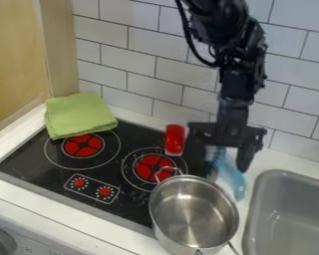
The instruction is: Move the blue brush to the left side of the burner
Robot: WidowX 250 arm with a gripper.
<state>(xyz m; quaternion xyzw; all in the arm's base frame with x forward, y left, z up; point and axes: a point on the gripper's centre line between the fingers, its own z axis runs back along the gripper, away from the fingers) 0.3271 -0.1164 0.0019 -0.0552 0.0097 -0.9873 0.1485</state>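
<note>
Wall: white tiles (132,60) with dark joints run behind the counter, meeting a pale wooden panel (58,50) at the view's left.
Counter: white surface (272,158) around a black stovetop (29,157), with a grey sink (288,214) let in at the right.
Arm: the black arm (229,40) comes in from the top edge and hangs down near the wall.
Gripper: it (220,166) points down over the stove's right edge, released, its two fingers spread well apart.
Blue brush: it (234,180) lies between the stove and the sink, right of both burners, its upper end showing between the fingers.
Burners: one red-centred left burner (82,145) and one right burner (153,168), with two red dials (105,191) in front.
Pot: a steel pot (192,211), upright and with its inside showing, stands over the stove's front right corner, near the right burner.
Red item: it (175,139) sits just behind the right burner.
Cloth: a folded green cloth (79,114) covers the stove's back left corner.
</note>
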